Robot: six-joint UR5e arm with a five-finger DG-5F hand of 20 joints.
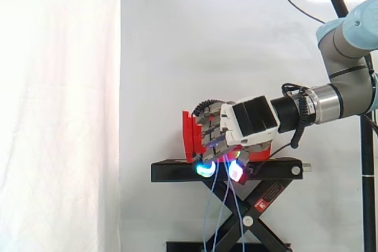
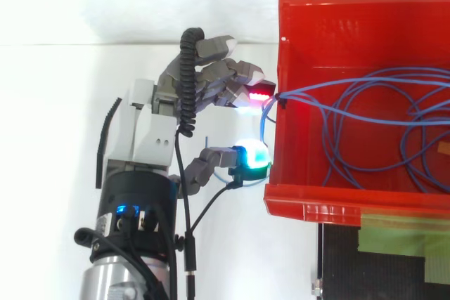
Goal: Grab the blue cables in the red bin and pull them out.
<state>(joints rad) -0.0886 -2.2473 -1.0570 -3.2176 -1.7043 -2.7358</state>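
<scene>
The blue cables (image 2: 302,90) are hanging beside the curled fingers of the robot hand (image 2: 151,131) just outside the near wall of the red bin (image 2: 351,5). The coils are being contained inside, straight ahead of the fingertips; loose strands are hanging below.

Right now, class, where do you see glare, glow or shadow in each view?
Side view: the white curtain at left is washed out by bright light; the robot hand shows green and red glowing fingertips. Top view: the red fingertip's glow brightens the red bin wall where the blue cables cross it.
</scene>
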